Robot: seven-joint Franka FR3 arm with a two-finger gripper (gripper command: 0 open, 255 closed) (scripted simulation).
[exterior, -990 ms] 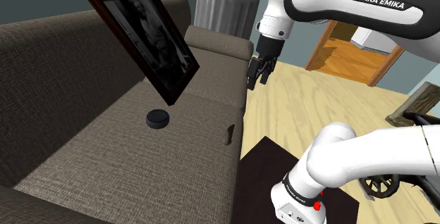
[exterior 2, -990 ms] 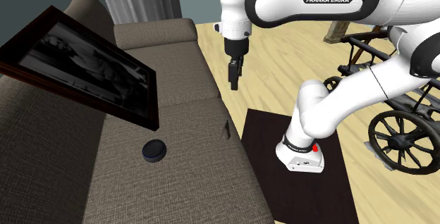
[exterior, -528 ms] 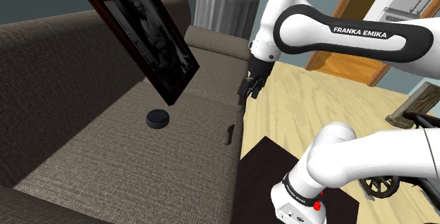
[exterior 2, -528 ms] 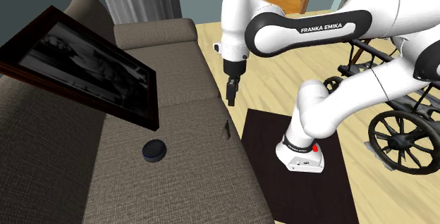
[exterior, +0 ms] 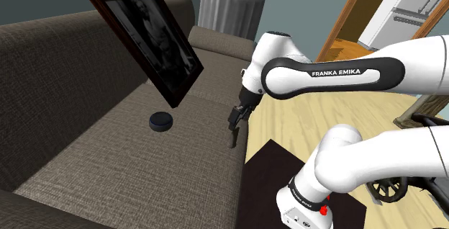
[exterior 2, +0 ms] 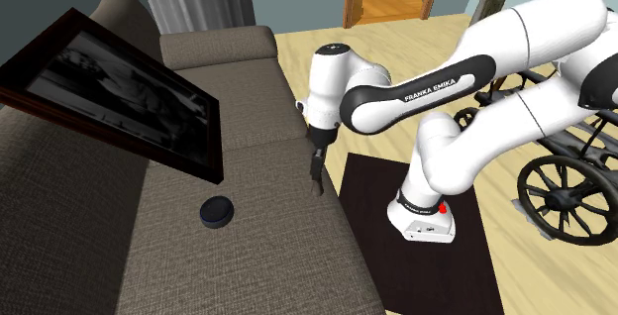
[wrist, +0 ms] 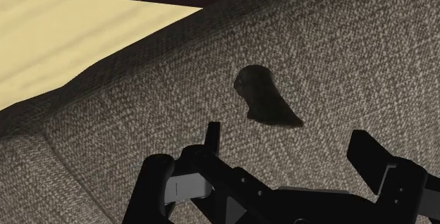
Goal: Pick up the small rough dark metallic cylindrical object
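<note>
Descent marked the shoulder view: within a second the gripper (exterior: 232,117) had dropped from upper right to centre frame, just above the cylinder (exterior: 232,140) standing at the front edge of the sofa (exterior: 108,155), so the grasp looked close. The forearm lay level and the hand pointed down. The second exterior view showed the same drop, with the puck (exterior 2: 217,211) well apart at lower left. In the wrist view the fingers (wrist: 212,135) stood apart, touching nothing, the cylinder (wrist: 264,103) ahead of them and not yet between.
</note>
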